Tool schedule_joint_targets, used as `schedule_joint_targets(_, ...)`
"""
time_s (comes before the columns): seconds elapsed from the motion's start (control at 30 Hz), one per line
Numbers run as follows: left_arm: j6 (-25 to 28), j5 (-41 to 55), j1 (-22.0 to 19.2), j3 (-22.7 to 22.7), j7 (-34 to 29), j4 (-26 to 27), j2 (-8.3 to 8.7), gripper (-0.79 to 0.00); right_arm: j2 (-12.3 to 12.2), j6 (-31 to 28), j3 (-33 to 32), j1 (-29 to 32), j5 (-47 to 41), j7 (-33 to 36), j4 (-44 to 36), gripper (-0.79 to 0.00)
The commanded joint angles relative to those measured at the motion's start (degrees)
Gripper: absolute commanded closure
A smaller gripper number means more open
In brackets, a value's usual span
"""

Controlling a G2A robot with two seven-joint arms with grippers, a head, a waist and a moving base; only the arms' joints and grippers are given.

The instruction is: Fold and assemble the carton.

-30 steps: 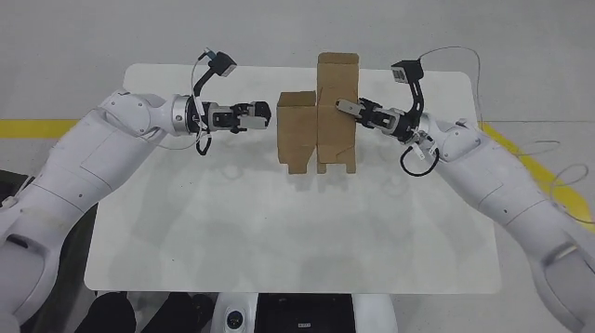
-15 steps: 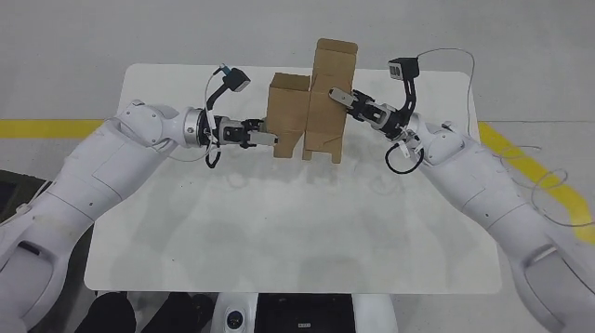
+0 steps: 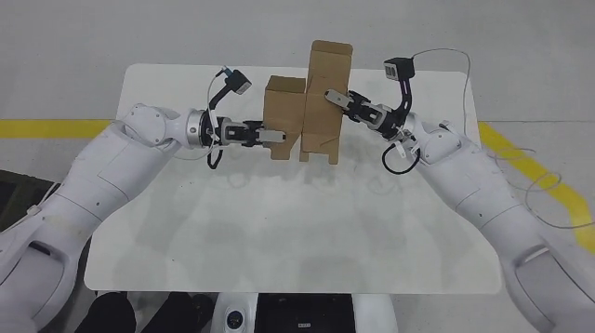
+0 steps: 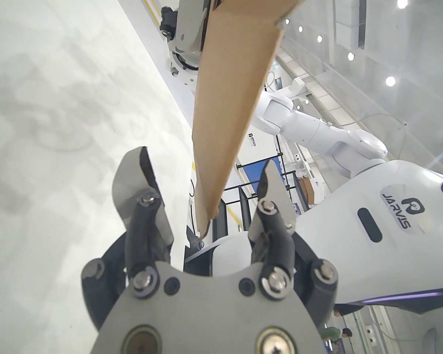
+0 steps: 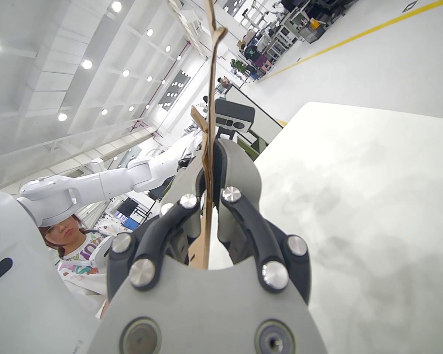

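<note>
Worktop: white, with rounded corners. You find the carton and both claws above its far half, near the middle.
Left claw: open. In the left wrist view you see its two fingers standing apart, one on each side of a lower corner of the carton. A gap is left between each finger and the cardboard. This claw comes in from the left side and is the nearer of the two.
Carton: brown cardboard, held upright, not yet a closed box. From above you see a shorter panel toward the left arm and a taller panel toward the right arm, joined side by side. You cannot tell whether its lower edge touches the worktop.
Right claw: closed on the carton. In the right wrist view the cardboard runs edge-on between its two fingers, and both press on it. It grips the taller panel at the edge on the right arm's side. In the top view it lies beyond the left claw.
Floor: grey, around and behind the worktop, with a yellow line on it at both sides.
</note>
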State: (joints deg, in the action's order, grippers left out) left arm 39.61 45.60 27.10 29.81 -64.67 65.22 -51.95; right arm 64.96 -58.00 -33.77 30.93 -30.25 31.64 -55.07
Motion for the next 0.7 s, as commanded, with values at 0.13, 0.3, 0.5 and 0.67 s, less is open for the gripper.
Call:
schedule_joint_targets(0.13,-1.3,0.7,0.3,1.3,-1.3,-1.2,-0.84,0.000,0.7,0.0,-1.4,0.4,0.1,1.5,0.6,-0.157)
schedule_joint_targets(0.3,-3.0,1.4,0.4,2.6,-3.0,-2.0,-1.36,0.000,1.1,0.0,-2.9,0.6,-0.2,2.3,1.4,-0.785)
schedule_joint_targets(0.5,-7.6,1.9,-1.1,4.5,-7.6,-5.2,-1.69,0.000,0.1,0.4,-5.9,0.6,1.3,6.6,2.7,-0.785)
schedule_joint_targets(0.67,-12.0,0.7,-3.4,5.4,-12.0,-7.7,-2.08,0.000,-1.9,4.0,-8.7,1.2,0.2,16.2,1.8,-0.785)
